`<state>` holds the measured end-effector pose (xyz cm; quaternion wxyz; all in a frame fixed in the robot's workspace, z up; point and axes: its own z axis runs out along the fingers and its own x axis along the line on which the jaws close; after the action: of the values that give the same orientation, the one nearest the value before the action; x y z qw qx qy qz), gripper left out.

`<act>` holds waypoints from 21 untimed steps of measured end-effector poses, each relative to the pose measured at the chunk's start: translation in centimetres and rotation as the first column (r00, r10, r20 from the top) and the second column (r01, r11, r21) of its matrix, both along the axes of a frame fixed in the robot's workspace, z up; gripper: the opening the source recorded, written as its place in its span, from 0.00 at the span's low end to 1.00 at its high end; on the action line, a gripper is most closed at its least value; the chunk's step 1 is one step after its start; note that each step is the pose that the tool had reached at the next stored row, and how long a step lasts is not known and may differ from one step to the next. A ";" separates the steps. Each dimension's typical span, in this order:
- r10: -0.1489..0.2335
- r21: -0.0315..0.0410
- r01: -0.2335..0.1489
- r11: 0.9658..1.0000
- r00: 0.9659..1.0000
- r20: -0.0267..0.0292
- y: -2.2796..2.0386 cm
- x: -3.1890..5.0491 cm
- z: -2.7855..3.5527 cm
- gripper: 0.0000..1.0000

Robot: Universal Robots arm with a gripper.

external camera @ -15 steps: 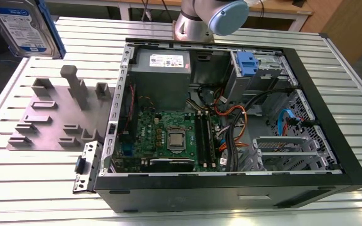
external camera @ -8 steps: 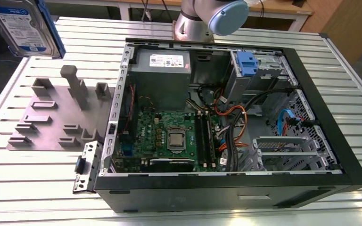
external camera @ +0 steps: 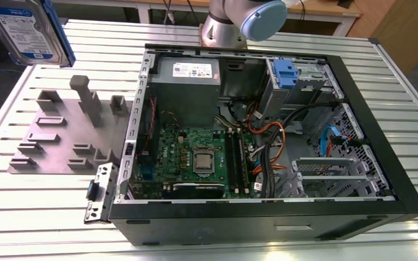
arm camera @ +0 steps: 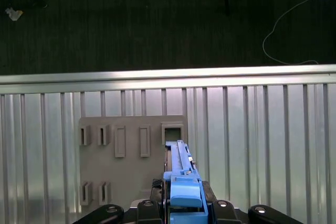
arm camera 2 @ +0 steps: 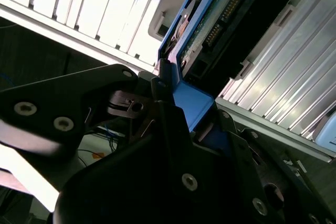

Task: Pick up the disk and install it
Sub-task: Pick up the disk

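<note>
The disk (external camera: pixel 26 30), a silver drive with a white-and-blue label in a blue carrier frame, hangs in the air at the exterior view's far left, above the table's back corner. In the first wrist view the disk (arm camera: pixel 181 174) stands edge-on between the black fingers of my gripper (arm camera: pixel 184 205), which is shut on its blue frame. In the second wrist view the disk (arm camera 2: pixel 223 9) shows its circuit-board side, and the gripper (arm camera 2: pixel 181 108) clamps the blue carrier end.
An open black computer case (external camera: pixel 383 163) lies on the slatted metal table (external camera: pixel 35 190), with the motherboard, cables and a blue bracket (external camera: pixel 285 73) in its drive bay. A grey fixture plate (external camera: pixel 56 136) with upright holders sits beside it, directly below the held disk. The arm's base (external camera: pixel 231 22) stands behind the case.
</note>
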<state>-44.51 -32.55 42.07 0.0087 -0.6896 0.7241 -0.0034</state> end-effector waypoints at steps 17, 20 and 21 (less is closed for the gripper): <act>0.000 -0.003 0.000 1.000 1.000 0.000 0.00 0.00 0.55 0.37; 0.000 -0.007 0.000 1.000 1.000 0.000 0.00 0.00 0.91 0.37; 0.000 -0.007 0.000 1.000 1.000 0.000 0.00 0.00 0.92 0.37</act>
<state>-44.51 -32.55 43.00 0.0062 -0.6896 0.7241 -0.0061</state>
